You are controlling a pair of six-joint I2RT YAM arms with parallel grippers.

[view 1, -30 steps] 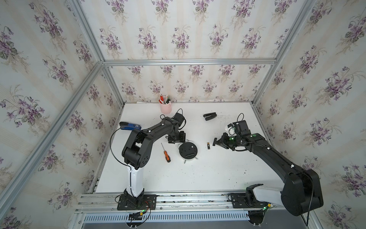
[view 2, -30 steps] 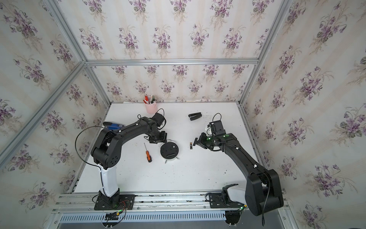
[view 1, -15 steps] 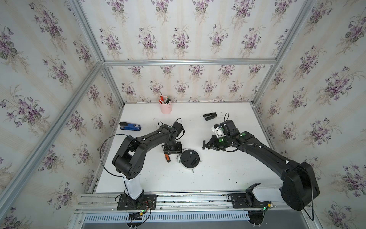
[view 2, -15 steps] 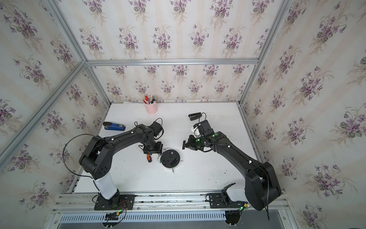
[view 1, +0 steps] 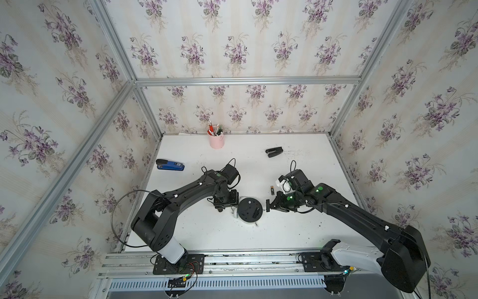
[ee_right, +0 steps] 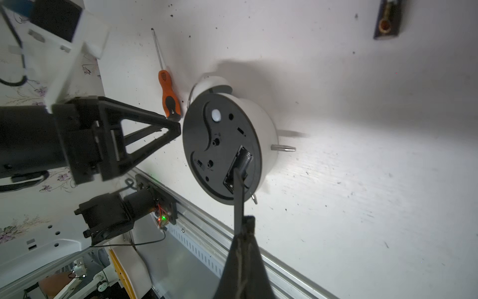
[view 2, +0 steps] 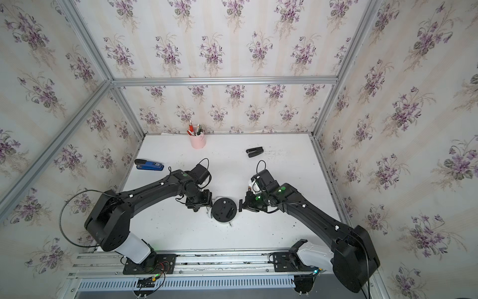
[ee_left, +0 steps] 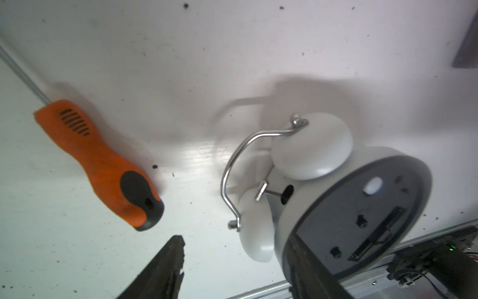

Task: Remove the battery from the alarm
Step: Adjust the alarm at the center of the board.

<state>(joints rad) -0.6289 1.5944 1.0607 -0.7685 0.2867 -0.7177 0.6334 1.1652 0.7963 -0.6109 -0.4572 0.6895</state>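
Note:
The alarm lies face down in both top views, its black back up and its bells toward my left gripper. That gripper is open beside the bells, one finger over the back's rim, holding nothing. My right gripper is shut at the opposite rim. A thin dark strip juts from its tip into the open slot. Something dark and rounded sits in that slot; I cannot tell what. A black battery with a gold end lies on the table by the right wrist.
An orange-handled screwdriver lies under the left gripper. A pink pen cup and a black stapler stand at the back, a blue stapler at the left edge. Aluminium rails run along the table's front.
The right gripper has swung left from beside the loose battery to the alarm's rim. The left gripper came forward over the screwdriver, and the alarm shifted slightly toward the front.

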